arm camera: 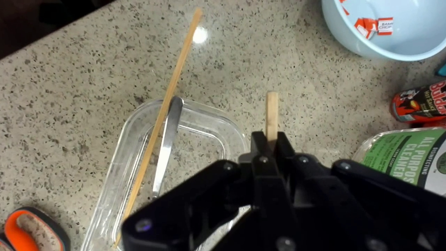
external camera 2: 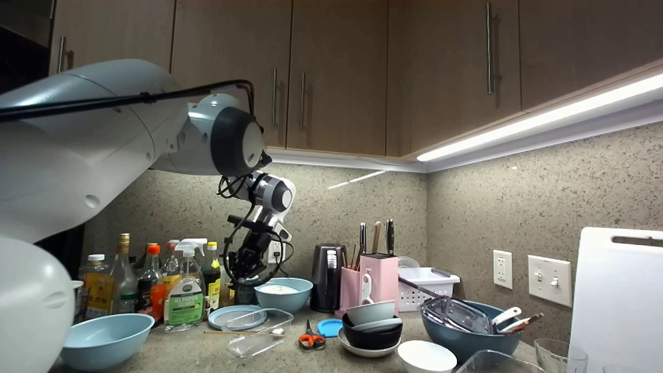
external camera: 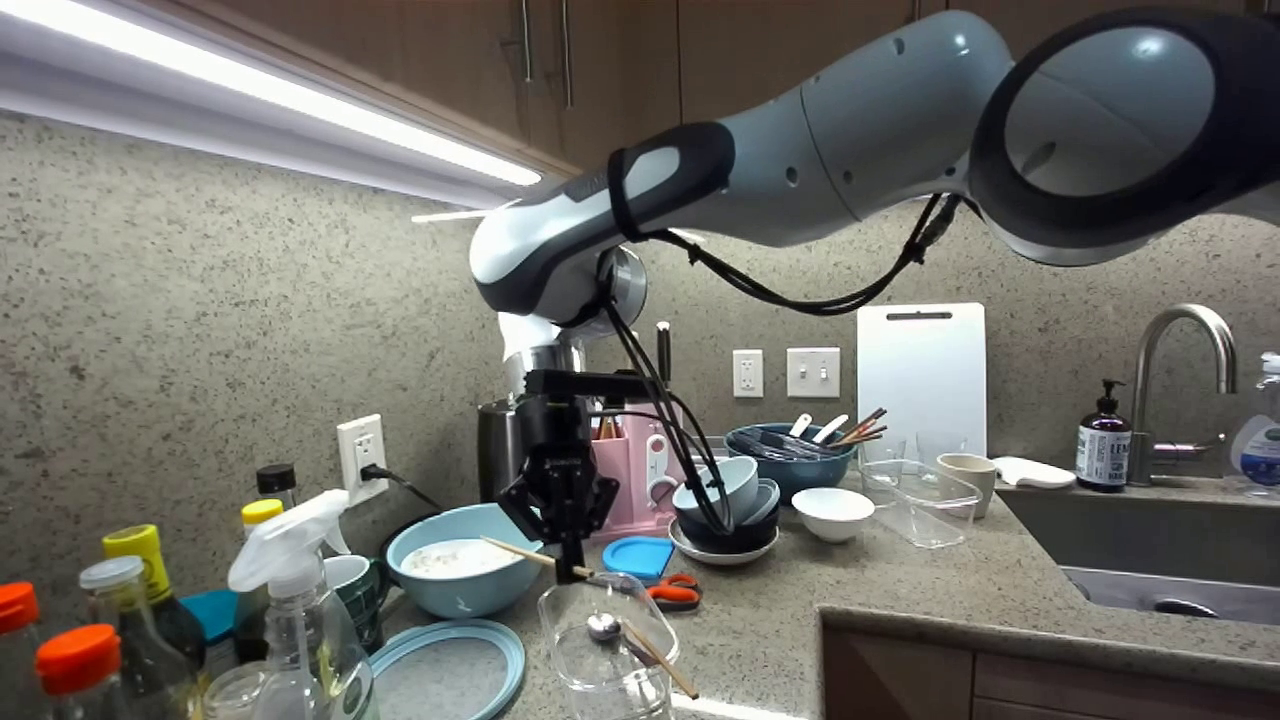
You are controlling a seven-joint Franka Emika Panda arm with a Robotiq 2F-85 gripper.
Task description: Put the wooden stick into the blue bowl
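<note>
You have the wooden stick [arm camera: 272, 113] held between your fingers [arm camera: 259, 145], above the desk [arm camera: 230, 66]. In an exterior view, the blue bowl [external camera 2: 286, 301], whitish inside, stands beside the dark kettle [external camera 2: 326, 278]. Another stick [arm camera: 157, 128] lies over the rim of the clear container [arm camera: 228, 130].

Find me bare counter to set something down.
Bare counter lies between the scissors, the white bowl and the counter's inner corner. Another patch lies between the clear container and the hot-sauce bottle, near the gripper and held wooden stick. Crowded: among the bottles along the wall.
</note>
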